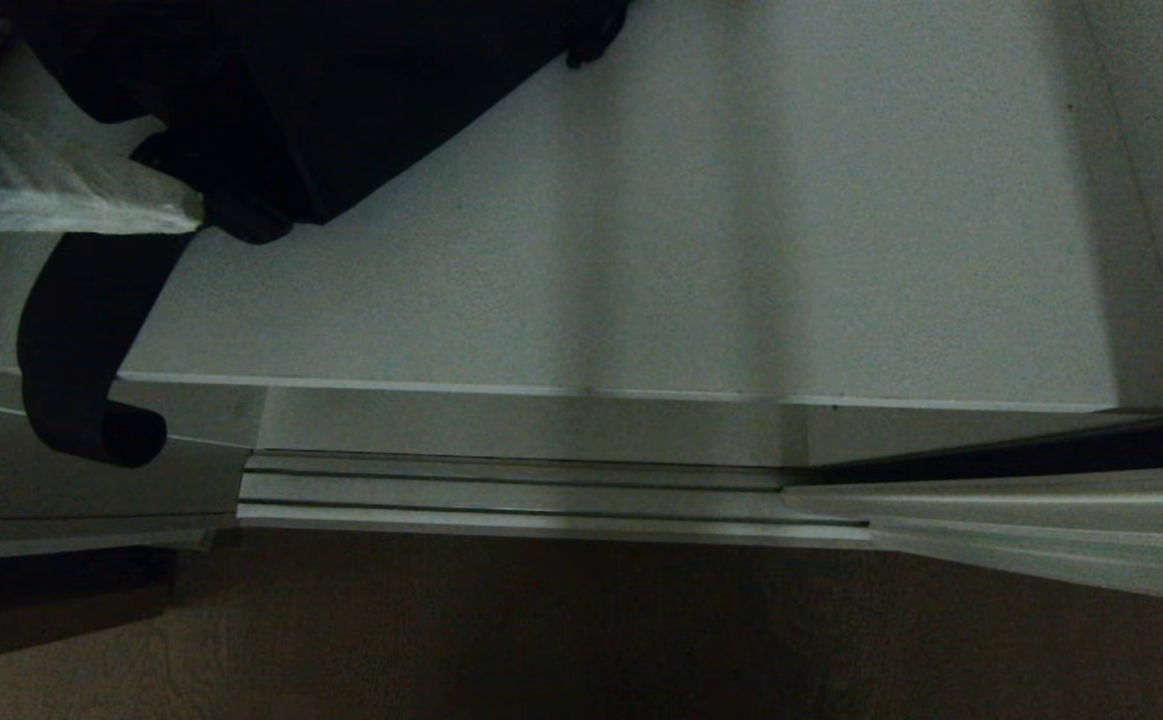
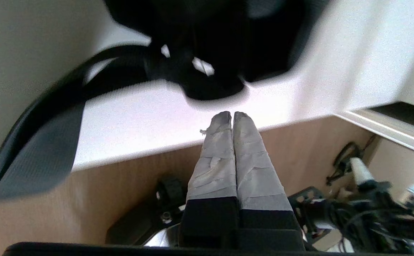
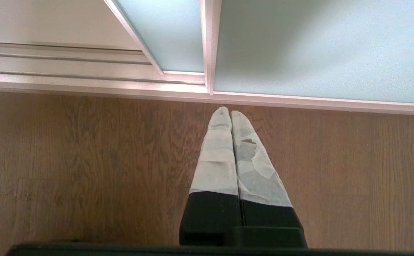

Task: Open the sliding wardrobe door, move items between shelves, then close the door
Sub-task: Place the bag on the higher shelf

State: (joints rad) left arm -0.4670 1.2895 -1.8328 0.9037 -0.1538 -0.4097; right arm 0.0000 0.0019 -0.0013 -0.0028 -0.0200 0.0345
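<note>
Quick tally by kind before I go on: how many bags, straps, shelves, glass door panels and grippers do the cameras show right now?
Black bag: 1
Broad black strap: 1
Shelf: 1
Frosted glass door panels, nearer panel and further panel: 2
Grippers, left gripper and right gripper, both shut and empty: 2
Total: 7

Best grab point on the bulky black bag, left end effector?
Likely the broad flat strap: it loops off the black bag and droops over the shelf front edge, free underneath. Come in from the open front. The left end effector is shut, so open first.
</note>
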